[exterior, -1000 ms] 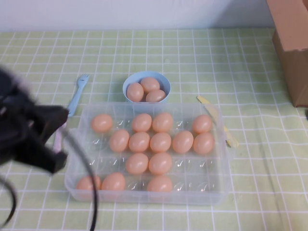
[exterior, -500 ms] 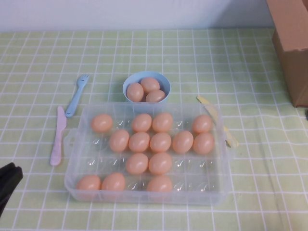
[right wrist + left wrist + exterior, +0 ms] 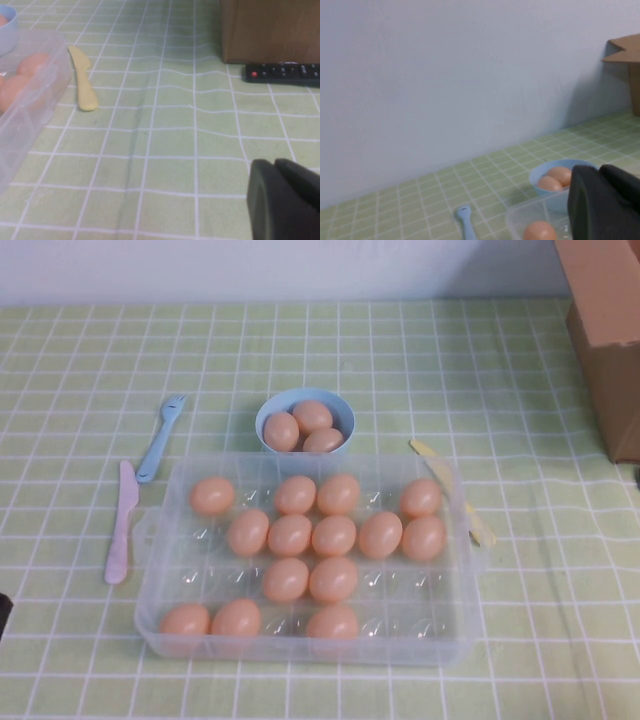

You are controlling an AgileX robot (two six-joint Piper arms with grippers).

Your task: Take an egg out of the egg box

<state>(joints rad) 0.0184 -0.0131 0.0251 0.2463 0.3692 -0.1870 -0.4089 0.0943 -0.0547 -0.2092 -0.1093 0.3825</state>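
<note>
The clear plastic egg box (image 3: 300, 651) sits at the table's middle and holds several tan-orange eggs, such as one egg (image 3: 212, 496) at its far left corner. The box also shows in the left wrist view (image 3: 520, 220) and in the right wrist view (image 3: 25, 125). My left gripper (image 3: 600, 171) is shut and empty, pulled back off the box's left side, facing the bowl. Only a dark sliver of that arm (image 3: 2, 612) shows in the high view. My right gripper (image 3: 275, 163) is shut and empty, low over the cloth to the right of the box.
A light-blue bowl (image 3: 270, 415) with three eggs stands just behind the box. A blue fork (image 3: 160, 438) and pink knife (image 3: 121, 523) lie left of it, a yellow knife (image 3: 445, 485) right. A cardboard box (image 3: 605, 330) and a remote (image 3: 282, 72) are far right.
My left arm has drawn back from beside the box's left edge, down and left, almost out of the high view. The eggs and box have not moved.
</note>
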